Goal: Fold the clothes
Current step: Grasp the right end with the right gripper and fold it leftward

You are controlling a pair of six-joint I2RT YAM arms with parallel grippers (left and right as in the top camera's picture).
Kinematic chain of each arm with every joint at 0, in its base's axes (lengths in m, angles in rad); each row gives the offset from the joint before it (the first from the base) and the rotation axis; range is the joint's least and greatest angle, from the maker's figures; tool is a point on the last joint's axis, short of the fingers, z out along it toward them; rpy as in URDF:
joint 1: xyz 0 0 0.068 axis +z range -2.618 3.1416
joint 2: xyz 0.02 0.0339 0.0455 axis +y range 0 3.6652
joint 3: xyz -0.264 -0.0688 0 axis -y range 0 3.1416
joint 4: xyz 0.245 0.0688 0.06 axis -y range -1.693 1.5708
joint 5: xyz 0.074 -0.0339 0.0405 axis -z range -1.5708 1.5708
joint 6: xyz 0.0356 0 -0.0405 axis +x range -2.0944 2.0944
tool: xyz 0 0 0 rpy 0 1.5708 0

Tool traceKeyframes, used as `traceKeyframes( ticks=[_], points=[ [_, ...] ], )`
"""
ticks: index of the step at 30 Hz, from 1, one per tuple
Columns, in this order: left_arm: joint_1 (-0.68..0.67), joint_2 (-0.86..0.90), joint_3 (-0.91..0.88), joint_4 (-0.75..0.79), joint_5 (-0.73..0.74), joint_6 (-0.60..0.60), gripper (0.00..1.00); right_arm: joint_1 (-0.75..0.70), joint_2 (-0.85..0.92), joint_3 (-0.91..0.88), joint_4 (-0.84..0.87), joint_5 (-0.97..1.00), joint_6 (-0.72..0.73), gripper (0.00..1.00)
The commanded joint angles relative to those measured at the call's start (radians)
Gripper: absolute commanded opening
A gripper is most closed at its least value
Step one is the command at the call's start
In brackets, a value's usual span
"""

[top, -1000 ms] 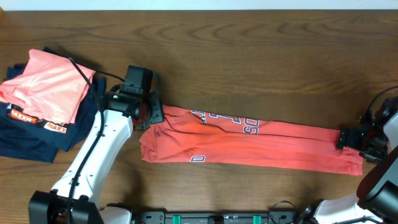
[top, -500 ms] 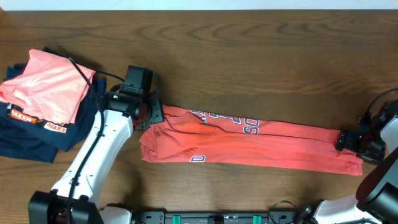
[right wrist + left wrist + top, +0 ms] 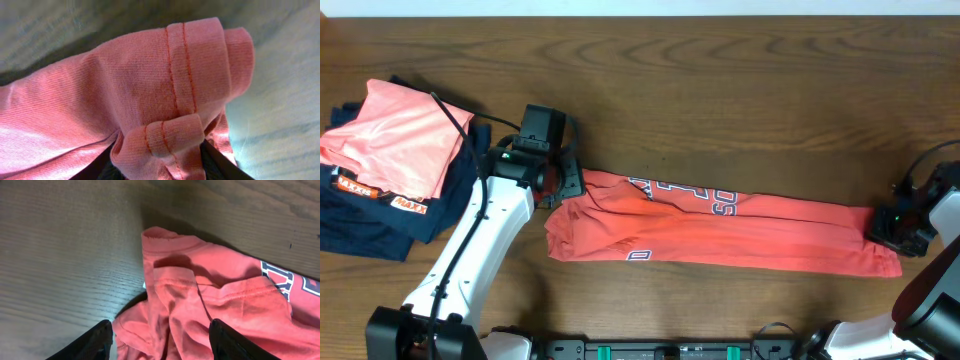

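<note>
The clothes, a red-coral T-shirt (image 3: 720, 235) with white lettering, lie as a long narrow strip across the wooden table. My left gripper (image 3: 563, 185) hovers over the strip's rumpled left end (image 3: 215, 295). It is open, with a dark finger on each side (image 3: 97, 340) and wrinkled fabric below the gap. At the far right end sits my right gripper (image 3: 880, 228). In the right wrist view the stitched hem (image 3: 140, 85) is bunched up between its jaws (image 3: 160, 160).
A folded salmon-pink shirt (image 3: 395, 140) rests on navy garments with orange lettering (image 3: 380, 215) at the table's left edge. Bare wood (image 3: 720, 100) runs behind the strip. The right arm's body stands at the right edge.
My right gripper is closing on the hem at the strip's right end, and the lower right corner has drawn in slightly. The left arm has not moved.
</note>
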Motion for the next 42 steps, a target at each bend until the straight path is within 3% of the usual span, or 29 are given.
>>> traceKeyframes(
  ticks=[1, 6, 11, 19, 26, 42],
  points=[
    [0.002, -0.003, 0.016, 0.008, -0.011, 0.002, 0.63, -0.007, 0.051, -0.032, 0.072, 0.011, 0.045, 0.41],
    [0.002, -0.003, 0.016, 0.027, -0.011, 0.001, 0.63, -0.007, 0.051, -0.005, 0.11, 0.006, 0.08, 0.32],
    [0.002, -0.004, 0.017, 0.06, -0.011, 0.0, 0.63, -0.008, 0.051, 0.082, 0.043, 0.007, 0.091, 0.02],
    [0.002, -0.004, 0.017, 0.067, -0.004, -0.014, 0.63, 0.013, 0.051, 0.387, -0.298, 0.003, 0.215, 0.01],
    [0.002, -0.004, 0.017, 0.056, -0.004, -0.033, 0.63, 0.166, 0.051, 0.537, -0.579, -0.045, 0.258, 0.01],
    [0.002, -0.004, 0.016, 0.0, -0.004, -0.032, 0.63, 0.716, 0.05, 0.533, -0.669, -0.061, 0.48, 0.01]
  ],
)
